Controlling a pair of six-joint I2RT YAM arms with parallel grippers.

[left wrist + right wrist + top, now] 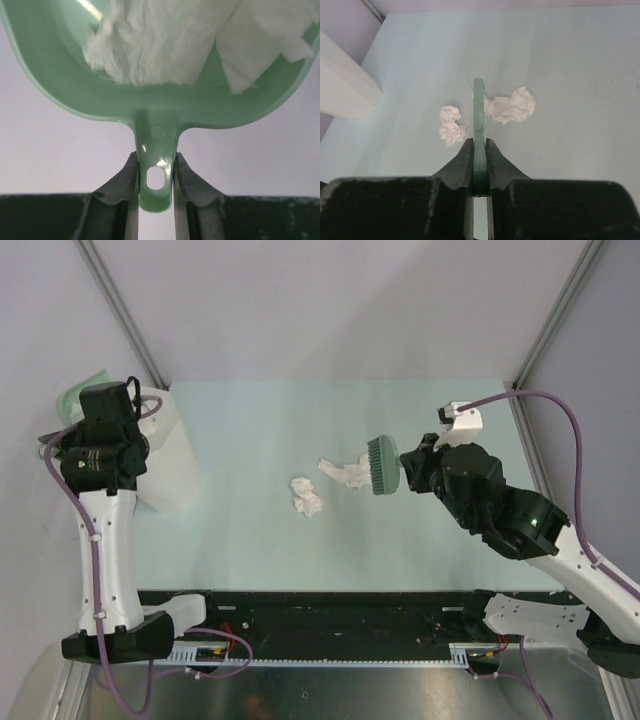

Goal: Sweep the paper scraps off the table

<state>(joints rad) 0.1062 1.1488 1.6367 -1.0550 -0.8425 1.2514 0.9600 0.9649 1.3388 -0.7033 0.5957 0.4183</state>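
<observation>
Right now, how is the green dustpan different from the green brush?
The dustpan is pale mint and holds paper scraps; the brush is darker green and holds none. The left gripper pinches the dustpan near the bin; the right gripper holds the brush over the table. Both are green.

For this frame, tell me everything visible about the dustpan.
The dustpan is a small mint-green scoop of glossy plastic, with a curved raised wall and a short handle pierced by a hanging hole. The left gripper is shut on that handle, holding the pan off the table at the far left, by the white bin. Crumpled white paper scraps lie inside it.
</observation>
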